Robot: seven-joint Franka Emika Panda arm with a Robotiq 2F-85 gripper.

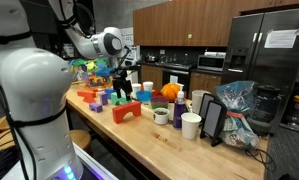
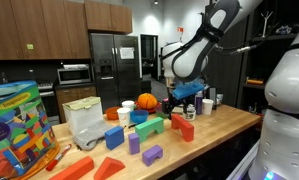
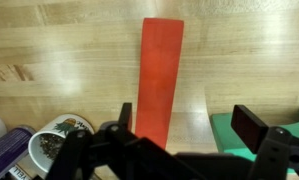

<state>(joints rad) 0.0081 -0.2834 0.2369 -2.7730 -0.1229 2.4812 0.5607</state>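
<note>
Tabletop (image 3: 59, 50): pale wood, bare on both sides of the red block's far half.
Gripper (image 3: 185, 114): mine, spread wide, holding nothing, poised above the block's near end.
Red block (image 3: 161, 70): long, an arch upright on its two legs, straight edges running away from me, between my jaws.
Green block (image 3: 220, 132): just right of it, a strip of wood between.
Mug (image 3: 57, 145): near its left edge, apart.
</note>
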